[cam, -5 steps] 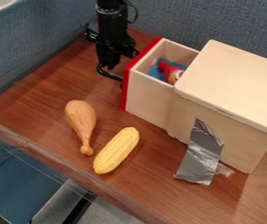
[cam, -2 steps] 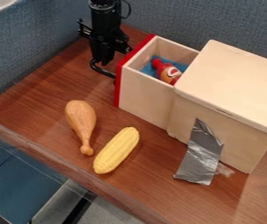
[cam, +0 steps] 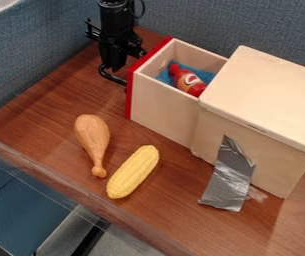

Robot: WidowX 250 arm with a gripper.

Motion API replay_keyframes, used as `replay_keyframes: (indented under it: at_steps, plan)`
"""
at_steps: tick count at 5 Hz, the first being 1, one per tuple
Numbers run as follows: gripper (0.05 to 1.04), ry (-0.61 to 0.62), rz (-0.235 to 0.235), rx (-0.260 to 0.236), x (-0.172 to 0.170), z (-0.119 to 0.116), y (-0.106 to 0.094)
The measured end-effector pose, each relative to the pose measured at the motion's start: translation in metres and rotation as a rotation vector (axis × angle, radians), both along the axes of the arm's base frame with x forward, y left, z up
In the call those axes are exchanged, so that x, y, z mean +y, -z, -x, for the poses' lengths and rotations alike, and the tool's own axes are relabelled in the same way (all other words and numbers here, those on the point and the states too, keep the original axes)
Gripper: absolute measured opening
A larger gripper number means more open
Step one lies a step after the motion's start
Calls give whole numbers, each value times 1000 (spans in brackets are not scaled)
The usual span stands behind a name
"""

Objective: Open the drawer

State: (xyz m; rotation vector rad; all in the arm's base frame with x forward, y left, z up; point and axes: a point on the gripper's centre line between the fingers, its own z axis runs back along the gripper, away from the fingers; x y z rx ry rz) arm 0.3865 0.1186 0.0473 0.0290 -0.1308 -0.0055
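The black gripper (cam: 114, 64) hangs at the upper left, just left of the drawer's red front, beside its black curved handle (cam: 112, 76). How its two fingers stand cannot be made out. The drawer (cam: 160, 107) juts out to the left from the pale wooden box (cam: 268, 95), pulled well open. Inside the drawer, on a blue lining, lies a red toy bottle (cam: 187, 81) with a round label.
A brown toy drumstick (cam: 93, 140) and a yellow toy corn cob (cam: 133, 171) lie in front of the drawer. Silver tape (cam: 228, 180) runs from the box's side to the wooden table (cam: 41, 120). Blue partition walls stand behind and at the left.
The drawer has slid farther out to the upper left, and the gripper has moved the same way with it. More of the red bottle shows.
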Motion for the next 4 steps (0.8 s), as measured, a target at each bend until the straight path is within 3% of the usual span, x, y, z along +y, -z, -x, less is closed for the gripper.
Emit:
replay_keyframes:
  at_steps: [1, 4]
  plan:
    - [193, 9, 2, 9, 2, -1, 1]
    - [989, 16, 13, 11, 7, 0, -5]
